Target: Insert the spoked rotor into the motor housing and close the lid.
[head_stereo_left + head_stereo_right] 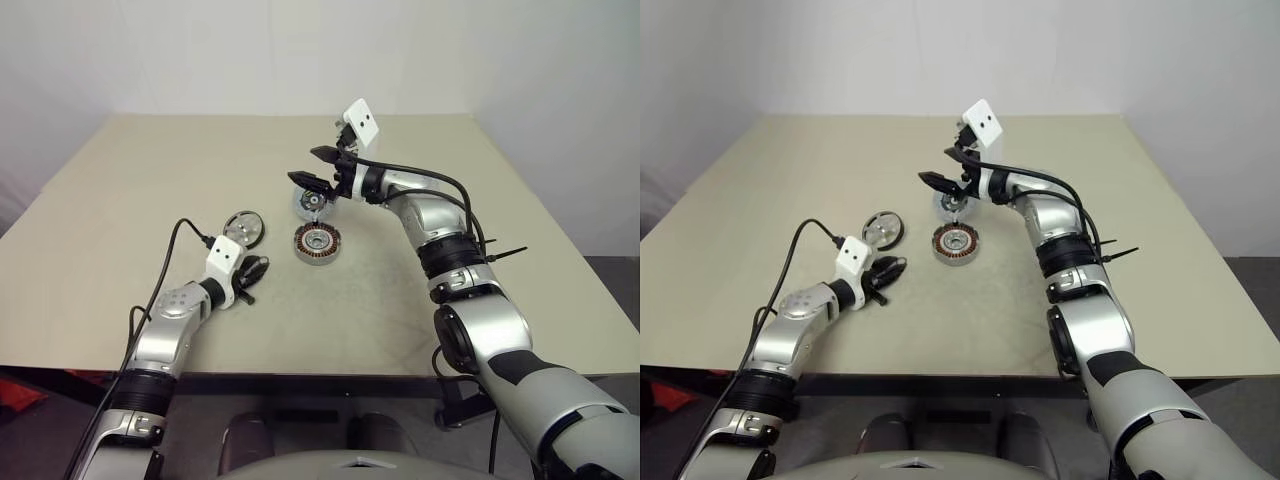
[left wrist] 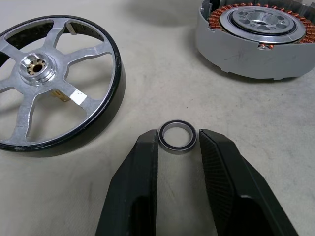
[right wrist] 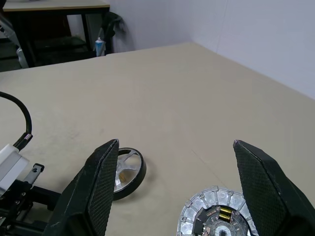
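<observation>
The flat silver-spoked rotor (image 2: 54,81) with its black rim lay on the beige table (image 1: 120,200), a little to the left of the round grey motor housing (image 1: 318,243) ringed with copper coils, whose silver-grey lid (image 1: 309,201) stood tilted open at its far edge. We saw our left gripper (image 2: 179,140) low on the table beside the rotor, its black fingers (image 2: 142,167) closing in on either side of a small dark metal ring (image 2: 177,136). Our right gripper (image 1: 318,168) hung above the lid with its fingers spread wide and holding nothing.

small ring (image 2: 177,136) between left gripper (image 2: 178,142) fingertips
</observation>
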Robot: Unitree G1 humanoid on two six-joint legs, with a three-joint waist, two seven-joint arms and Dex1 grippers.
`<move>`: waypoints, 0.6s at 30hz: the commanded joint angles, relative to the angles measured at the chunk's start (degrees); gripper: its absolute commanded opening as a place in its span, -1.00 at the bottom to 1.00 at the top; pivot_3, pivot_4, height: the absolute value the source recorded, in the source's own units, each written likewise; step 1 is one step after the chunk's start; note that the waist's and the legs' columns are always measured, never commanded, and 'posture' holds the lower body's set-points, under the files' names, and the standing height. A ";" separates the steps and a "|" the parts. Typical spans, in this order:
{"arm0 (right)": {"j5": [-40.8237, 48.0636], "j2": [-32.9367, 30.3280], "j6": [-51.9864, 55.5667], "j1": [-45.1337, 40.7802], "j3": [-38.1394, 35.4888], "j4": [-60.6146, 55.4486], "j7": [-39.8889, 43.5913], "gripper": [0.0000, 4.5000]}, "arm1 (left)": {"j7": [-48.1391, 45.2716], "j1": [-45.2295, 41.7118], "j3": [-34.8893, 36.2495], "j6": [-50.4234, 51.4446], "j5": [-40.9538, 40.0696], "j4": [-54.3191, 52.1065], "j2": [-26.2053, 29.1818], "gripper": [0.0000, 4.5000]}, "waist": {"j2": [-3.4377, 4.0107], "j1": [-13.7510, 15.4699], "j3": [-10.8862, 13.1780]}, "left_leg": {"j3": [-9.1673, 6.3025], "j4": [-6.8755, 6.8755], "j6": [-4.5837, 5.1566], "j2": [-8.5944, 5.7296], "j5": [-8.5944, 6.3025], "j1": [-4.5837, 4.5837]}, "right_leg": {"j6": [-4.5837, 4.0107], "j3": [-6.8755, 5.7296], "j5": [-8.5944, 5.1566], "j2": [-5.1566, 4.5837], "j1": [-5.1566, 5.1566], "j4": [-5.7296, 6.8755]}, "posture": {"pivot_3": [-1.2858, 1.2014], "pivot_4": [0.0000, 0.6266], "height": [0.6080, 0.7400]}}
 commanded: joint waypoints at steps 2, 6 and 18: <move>0.43 -0.09 -1.41 -1.83 -0.27 -0.66 0.04 0.86 | -0.37 0.43 -1.32 2.44 -0.73 -0.08 -1.07 -0.40 | 0.00 0.02 0.00 | 0.00 0.00 0.00 0.00 0.00 0.00 | 0.00 0.00 0.00 0.00 0.00 0.00 | 0.03 -1.00 1.00; 0.27 -0.18 -1.57 -1.76 -0.20 -0.66 -0.01 0.86 | -0.49 -1.33 0.61 4.28 -3.51 -2.94 -1.79 -0.40 | 0.01 0.09 0.01 | 0.00 0.00 0.00 0.00 0.00 0.01 | 0.00 -0.03 0.00 -0.02 0.00 0.00 | 0.03 -1.00 1.00; 0.12 -0.40 -2.22 -1.93 -0.26 -0.13 -0.41 0.86 | 0.75 -5.73 3.38 7.82 -9.04 -6.97 -3.70 -0.40 | 0.00 -0.12 0.09 | -0.01 -0.03 -0.01 0.06 0.00 -0.08 | -0.01 -0.07 0.00 0.04 -0.21 -0.06 | 0.03 -1.00 1.00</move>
